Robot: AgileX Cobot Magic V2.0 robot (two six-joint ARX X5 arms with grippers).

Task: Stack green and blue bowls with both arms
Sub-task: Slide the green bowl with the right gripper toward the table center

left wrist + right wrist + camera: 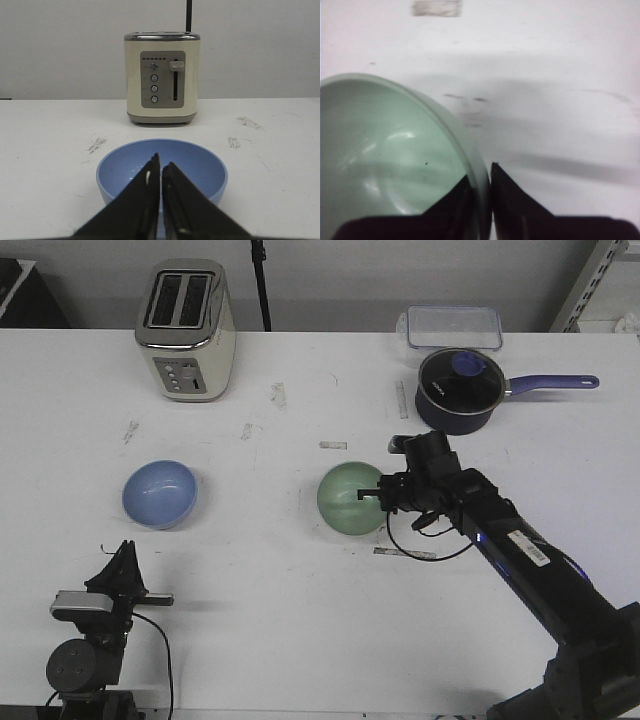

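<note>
High front view, 2 close wrist views

Two bowls; one toaster; one saucepan; perhaps one tub

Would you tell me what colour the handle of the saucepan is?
The saucepan handle is purple, against a dark navy pot; it shows best in the front view.

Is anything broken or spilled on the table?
Nothing broken or spilled. The green bowl and blue bowl sit upright and apart. The right gripper pinches the green bowl's rim. The table just has grey scuff marks and bits of tape.
</note>
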